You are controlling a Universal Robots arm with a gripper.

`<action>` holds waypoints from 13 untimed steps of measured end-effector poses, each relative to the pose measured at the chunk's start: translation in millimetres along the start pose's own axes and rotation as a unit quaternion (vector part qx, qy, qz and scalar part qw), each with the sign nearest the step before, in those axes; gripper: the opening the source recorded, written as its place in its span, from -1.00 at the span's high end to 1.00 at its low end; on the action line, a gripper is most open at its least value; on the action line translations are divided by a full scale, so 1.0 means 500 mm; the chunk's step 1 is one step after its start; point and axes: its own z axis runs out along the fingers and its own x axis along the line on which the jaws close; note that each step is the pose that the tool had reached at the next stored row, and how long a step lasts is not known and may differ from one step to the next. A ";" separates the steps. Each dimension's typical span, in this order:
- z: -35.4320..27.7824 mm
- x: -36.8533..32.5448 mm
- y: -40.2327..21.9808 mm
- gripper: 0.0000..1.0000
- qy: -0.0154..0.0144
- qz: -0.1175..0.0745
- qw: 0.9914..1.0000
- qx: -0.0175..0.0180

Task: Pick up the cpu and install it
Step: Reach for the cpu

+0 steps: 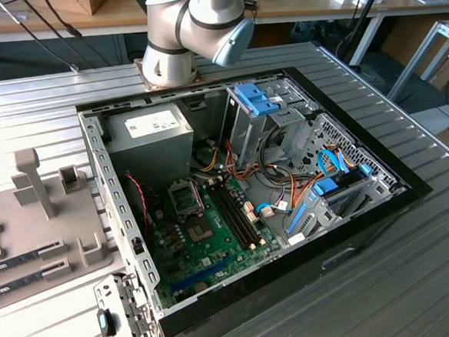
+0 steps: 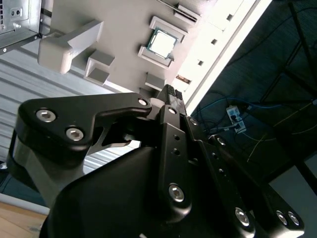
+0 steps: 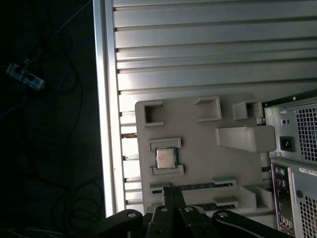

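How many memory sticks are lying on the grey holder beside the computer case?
2. Both lie in parallel slots of the grey holder, at the exterior view's left: the first memory stick nearer the cpu, the second memory stick beside it. Others may be hidden.

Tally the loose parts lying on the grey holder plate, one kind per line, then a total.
On the grey moulded holder plate:
Small square cpu, silver-grey metal top with thin green rim: 1
Long narrow green-and-black memory sticks: 2
Total: 3
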 end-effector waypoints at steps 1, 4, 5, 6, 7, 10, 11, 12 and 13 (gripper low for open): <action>0.000 0.001 0.000 0.80 0.000 0.000 1.000 0.000; 0.000 0.003 0.000 0.80 0.000 0.000 1.000 0.000; 0.000 0.004 0.000 0.80 0.000 0.000 1.000 0.000; 0.001 0.005 0.000 0.80 0.000 0.000 1.000 0.000; 0.001 0.006 0.000 0.80 0.000 0.000 1.000 0.000; 0.001 0.009 -0.001 0.80 0.000 0.000 1.000 0.000; 0.001 0.010 -0.001 0.80 0.000 0.000 1.000 0.000; 0.001 0.011 -0.001 0.80 0.000 0.000 1.000 0.000; 0.001 0.013 -0.001 0.80 0.000 0.000 1.000 0.000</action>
